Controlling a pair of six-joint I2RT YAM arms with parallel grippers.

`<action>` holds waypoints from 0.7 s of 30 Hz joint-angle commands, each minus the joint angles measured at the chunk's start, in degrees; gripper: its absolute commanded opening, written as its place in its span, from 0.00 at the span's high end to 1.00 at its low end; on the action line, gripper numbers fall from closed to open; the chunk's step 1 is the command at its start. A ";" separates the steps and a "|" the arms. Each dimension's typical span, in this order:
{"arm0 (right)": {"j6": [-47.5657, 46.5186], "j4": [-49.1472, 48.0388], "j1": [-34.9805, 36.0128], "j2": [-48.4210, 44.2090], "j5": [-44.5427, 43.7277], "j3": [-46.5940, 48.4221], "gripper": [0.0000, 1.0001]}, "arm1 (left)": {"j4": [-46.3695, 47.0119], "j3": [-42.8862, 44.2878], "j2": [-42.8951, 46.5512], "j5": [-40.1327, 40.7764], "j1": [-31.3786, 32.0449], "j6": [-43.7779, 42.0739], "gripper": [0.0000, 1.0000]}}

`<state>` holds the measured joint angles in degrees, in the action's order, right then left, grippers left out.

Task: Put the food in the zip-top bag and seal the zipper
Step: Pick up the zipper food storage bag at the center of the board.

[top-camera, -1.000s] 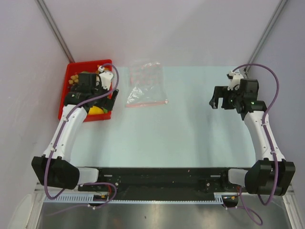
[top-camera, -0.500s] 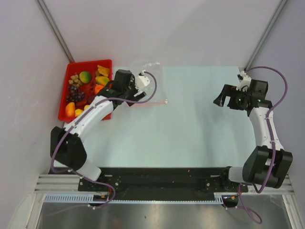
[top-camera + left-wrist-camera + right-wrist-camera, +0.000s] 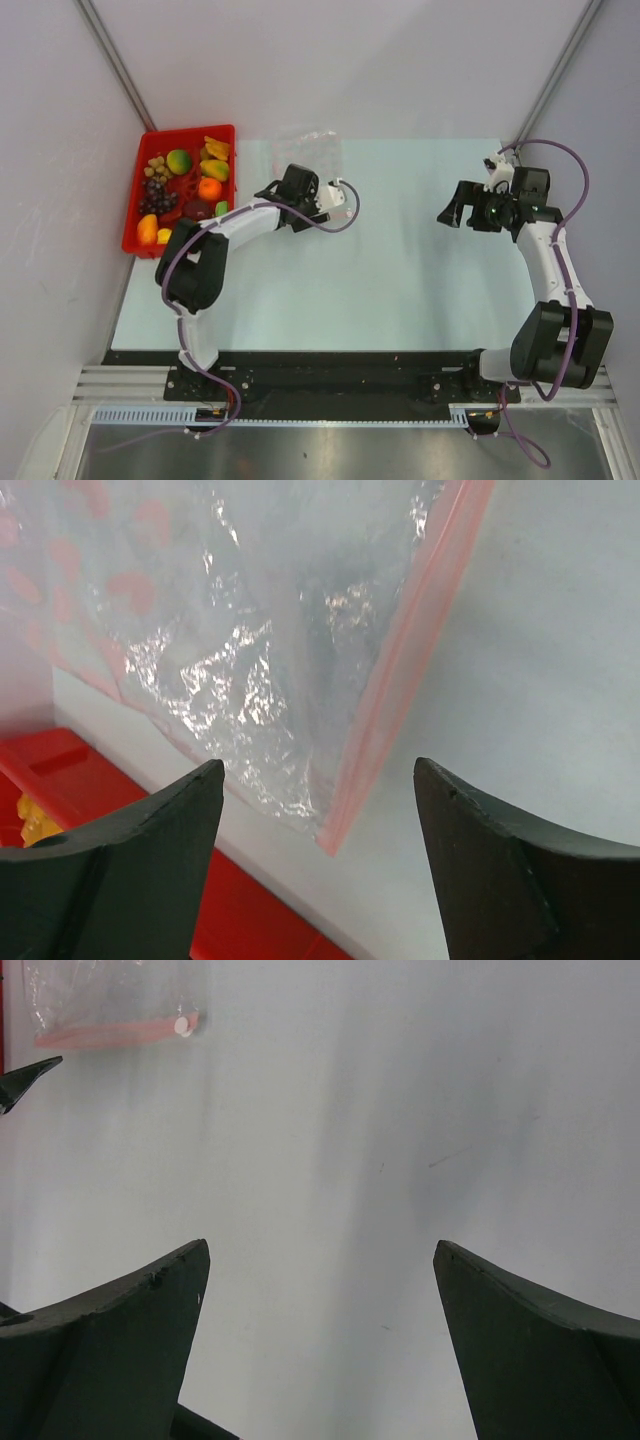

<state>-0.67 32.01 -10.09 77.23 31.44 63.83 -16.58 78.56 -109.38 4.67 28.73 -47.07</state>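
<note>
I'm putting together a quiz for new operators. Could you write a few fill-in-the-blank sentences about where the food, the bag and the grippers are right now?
The food lies in the ___ tray.
The left gripper hovers over the zipper end of the zip-top bag, jaws ___.
The right gripper, above the table, holds ___.
Missing words: red; open; nothing.
</note>
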 commanded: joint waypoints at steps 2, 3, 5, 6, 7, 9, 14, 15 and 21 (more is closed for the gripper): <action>-1.00 -0.11 -0.02 0.99 0.55 0.59 0.00 | 7.26 1.42 -3.37 0.78 1.85 -4.25 0.21; -1.00 -0.02 -0.11 1.17 0.55 0.59 0.00 | 7.52 1.24 -3.82 0.96 2.03 -4.96 0.22; -1.00 -0.02 -0.37 1.34 0.55 0.59 0.00 | 8.58 1.15 -5.04 1.57 2.73 -5.49 0.25; -1.00 -0.02 -0.46 1.43 0.55 0.68 0.00 | 9.10 1.15 -5.40 1.92 2.82 -5.75 0.26; -1.00 0.07 -0.55 1.52 0.64 0.68 0.00 | 9.72 1.24 -5.84 2.19 2.91 -5.93 0.27; -0.92 -0.02 -0.90 1.43 0.73 0.59 0.00 | 11.47 1.59 -6.98 3.15 3.00 -6.10 0.31; -0.74 -0.28 -1.08 1.17 0.90 0.07 0.00 | 14.38 2.65 -9.27 6.14 3.09 -7.33 0.43; -0.65 -0.45 -1.08 1.17 0.90 -0.02 0.00 | 14.99 2.73 -9.88 6.41 3.09 -8.12 0.46; 0.40 -0.98 -1.25 1.17 1.08 -0.11 0.00 | 18.68 3.17 -11.82 8.78 3.09 -10.32 0.63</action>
<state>-1.02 32.27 -11.00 78.81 31.55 63.70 -2.94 79.31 -120.51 10.81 31.66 -54.96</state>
